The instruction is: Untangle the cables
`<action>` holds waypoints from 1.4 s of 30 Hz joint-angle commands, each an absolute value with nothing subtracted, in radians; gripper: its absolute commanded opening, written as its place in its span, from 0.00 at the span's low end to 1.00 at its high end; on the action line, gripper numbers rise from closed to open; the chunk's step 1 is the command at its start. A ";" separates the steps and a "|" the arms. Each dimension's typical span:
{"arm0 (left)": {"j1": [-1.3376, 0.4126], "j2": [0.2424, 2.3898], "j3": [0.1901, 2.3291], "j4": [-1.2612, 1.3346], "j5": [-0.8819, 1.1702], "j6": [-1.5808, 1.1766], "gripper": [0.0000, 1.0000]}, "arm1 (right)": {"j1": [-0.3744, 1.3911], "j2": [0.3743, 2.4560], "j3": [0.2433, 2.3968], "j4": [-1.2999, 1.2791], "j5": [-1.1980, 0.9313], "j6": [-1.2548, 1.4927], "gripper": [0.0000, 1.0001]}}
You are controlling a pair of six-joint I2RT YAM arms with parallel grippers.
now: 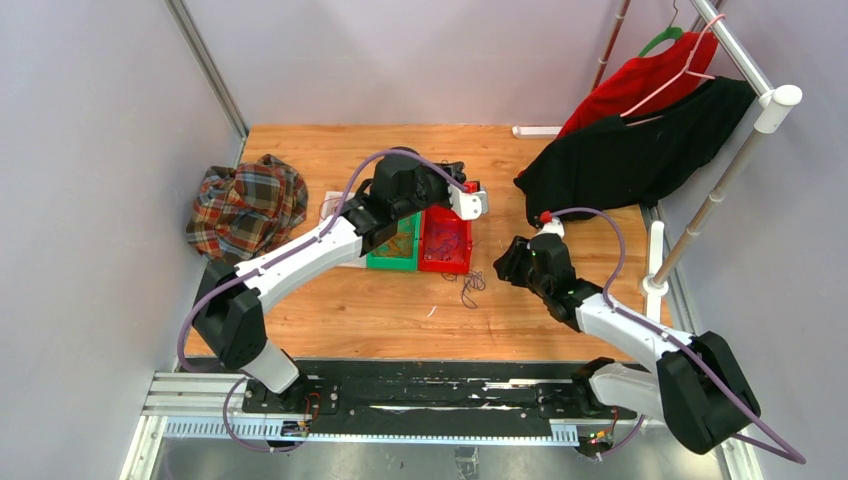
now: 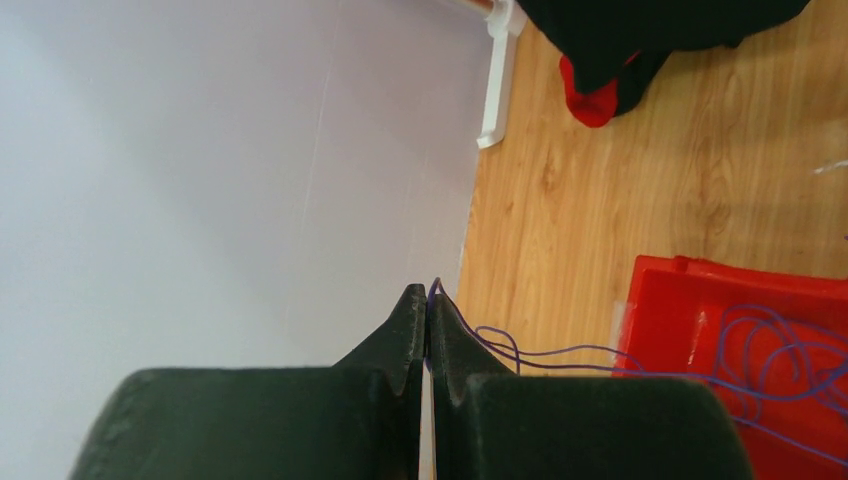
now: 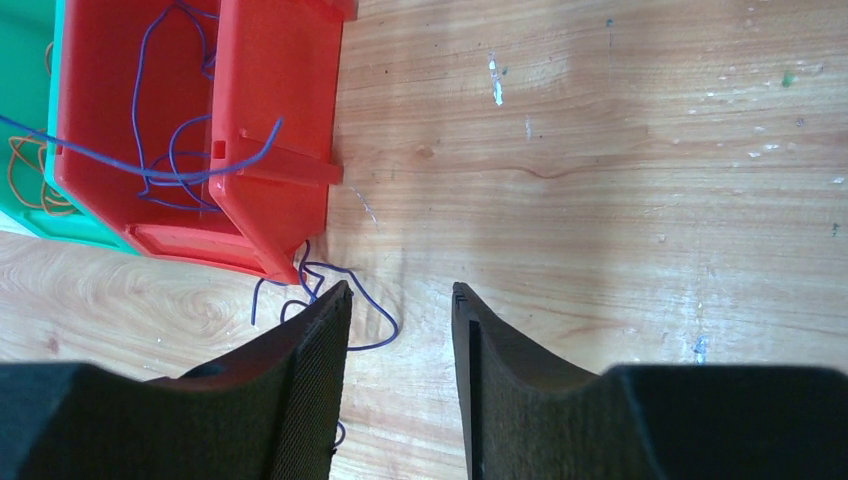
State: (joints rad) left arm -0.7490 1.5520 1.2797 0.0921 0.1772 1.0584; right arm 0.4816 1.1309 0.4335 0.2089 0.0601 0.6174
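Observation:
My left gripper (image 1: 458, 175) is raised above the red bin (image 1: 445, 243) and is shut on a dark purple cable (image 2: 560, 352). The cable runs from the fingertips (image 2: 412, 305) down into the red bin (image 2: 740, 330), where more purple loops lie. My right gripper (image 3: 400, 290) is open and empty, low over the table just right of a loose purple cable (image 3: 345, 300) by the red bin's corner (image 3: 270, 130). In the top view it sits at the right of the bins (image 1: 507, 265), near that loose cable (image 1: 470, 287). Orange cables (image 3: 25, 170) lie in the green bin (image 3: 40, 60).
The green bin (image 1: 393, 247) stands against the red bin's left side. A plaid cloth (image 1: 248, 205) lies at the far left. Black and red garments (image 1: 630, 150) hang from a rack at the back right. A white post base (image 1: 655, 285) stands at the right edge.

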 commanded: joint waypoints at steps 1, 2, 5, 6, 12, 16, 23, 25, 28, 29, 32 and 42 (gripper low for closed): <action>-0.728 1.563 1.265 0.167 0.182 1.151 0.00 | 0.471 1.119 0.420 0.211 0.059 0.604 0.41; -0.727 1.564 1.254 0.167 0.190 1.179 0.00 | 0.471 1.118 0.422 0.208 0.063 0.601 0.39; -0.717 1.562 1.209 0.183 0.227 1.297 0.00 | 0.471 1.118 0.428 0.192 0.075 0.594 0.34; -0.711 1.560 1.198 0.188 0.240 1.315 0.00 | 0.471 1.118 0.429 0.190 0.076 0.592 0.33; -0.682 1.525 1.169 0.187 0.319 1.341 0.00 | 0.471 1.121 0.432 0.177 0.079 0.584 0.30; -0.680 1.468 1.150 0.187 0.359 1.337 0.00 | 0.471 1.125 0.431 0.169 0.084 0.578 0.28; -0.677 1.382 1.078 0.143 0.387 1.433 0.00 | 0.471 1.113 0.433 0.157 0.089 0.561 0.27; -0.672 1.373 1.066 0.129 0.383 1.462 0.01 | 0.471 1.107 0.434 0.151 0.096 0.554 0.27; -0.672 1.383 1.065 0.125 0.364 1.479 0.00 | 0.471 1.107 0.431 0.153 0.098 0.550 0.27; -0.672 1.389 1.071 0.124 0.368 1.476 0.00 | 0.470 1.109 0.430 0.154 0.098 0.550 0.27; -0.676 1.410 1.083 0.123 0.404 1.467 0.00 | 0.471 1.116 0.425 0.163 0.095 0.554 0.27; -0.783 1.472 1.017 0.124 0.385 1.475 0.00 | 0.468 1.101 0.403 0.163 0.116 0.558 0.25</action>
State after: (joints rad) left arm -0.7578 1.4567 1.0645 0.1184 0.3637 1.4288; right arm 0.4816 1.1225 0.4290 0.1661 0.0811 0.5671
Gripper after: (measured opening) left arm 0.018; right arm 0.257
